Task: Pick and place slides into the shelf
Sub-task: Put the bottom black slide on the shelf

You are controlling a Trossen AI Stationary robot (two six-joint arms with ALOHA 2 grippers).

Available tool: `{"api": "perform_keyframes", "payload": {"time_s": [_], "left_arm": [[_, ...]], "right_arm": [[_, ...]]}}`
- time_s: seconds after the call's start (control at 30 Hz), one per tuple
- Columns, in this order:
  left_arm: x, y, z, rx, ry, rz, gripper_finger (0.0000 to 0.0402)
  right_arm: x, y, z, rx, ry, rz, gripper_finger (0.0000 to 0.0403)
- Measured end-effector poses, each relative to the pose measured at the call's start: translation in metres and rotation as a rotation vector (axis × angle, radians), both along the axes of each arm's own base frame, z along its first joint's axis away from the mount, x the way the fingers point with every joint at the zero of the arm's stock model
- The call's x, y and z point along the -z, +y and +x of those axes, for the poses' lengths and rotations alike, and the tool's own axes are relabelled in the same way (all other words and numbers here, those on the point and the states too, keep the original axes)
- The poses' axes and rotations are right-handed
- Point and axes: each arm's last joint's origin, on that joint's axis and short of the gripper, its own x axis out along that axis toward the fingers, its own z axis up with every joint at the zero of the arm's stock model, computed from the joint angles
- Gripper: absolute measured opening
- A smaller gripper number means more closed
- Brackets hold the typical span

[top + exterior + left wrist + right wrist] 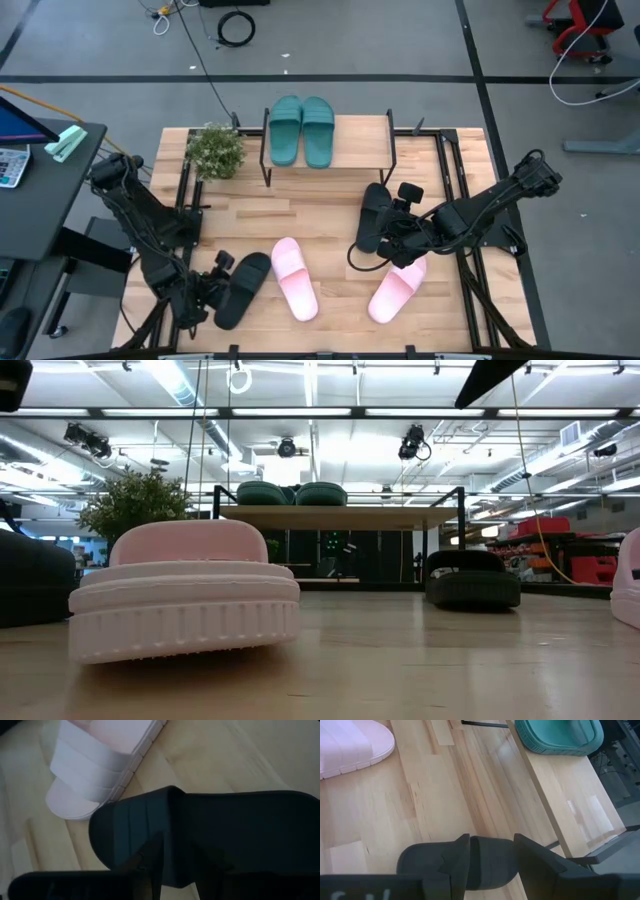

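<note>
A light wooden table seen from above carries six rubber slide sandals with broad ribbed straps. Two teal slides lie side by side on the top board of the shelf, a small rack with a pale wooden top and thin black legs at the table's far edge. A small potted plant stands at the shelf's left end.

One black slide lies near the front left corner. The left gripper is at its side; the left wrist view shows its dark fingers part open above that slide. Just beside it, toward the middle of the front edge, lies a pink slide.

The other black slide lies right of centre, in front of the shelf. The right gripper sits over its near end; the right wrist view shows the two fingers part open, one on each side of the slide, not pressing it. The second pink slide lies near the front edge, right of centre, partly under that arm.

The low view alone shows the pink slide's thick grooved sole and the shelf's lower tier; it shows the right gripper's fingers at its top edge.
</note>
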Motion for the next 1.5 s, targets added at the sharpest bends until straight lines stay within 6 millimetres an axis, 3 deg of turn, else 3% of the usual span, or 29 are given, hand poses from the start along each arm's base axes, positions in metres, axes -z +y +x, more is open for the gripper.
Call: {"api": "perform_keyframes", "payload": {"time_s": [0.13, 0.4, 0.63, 1.1, 1.5], "left_arm": [[0.003, -0.001, 0.001, -0.003, 0.001, 0.014, 0.0094], [0.033, -0.011, 0.006, 0.009, 0.028, 0.168, 0.0094], [0.044, -0.015, 0.007, 0.019, -0.002, 0.262, 0.0094], [0.036, -0.016, 0.009, -0.028, -0.103, 0.317, 0.0094], [0.04, -0.001, 0.021, -0.148, -0.097, 0.324, 0.0093]], "right_arm": [[0.0, 0.0, 0.0, 0.0, 0.0, 0.0, 0.016], [0.0, 0.0, 0.0, 0.0, 0.0, 0.0, 0.016], [0.0, 0.0, 0.0, 0.0, 0.0, 0.0, 0.016], [0.0, 0.0, 0.0, 0.0, 0.0, 0.0, 0.016], [0.0, 0.0, 0.0, 0.0, 0.0, 0.0, 0.016]]}}
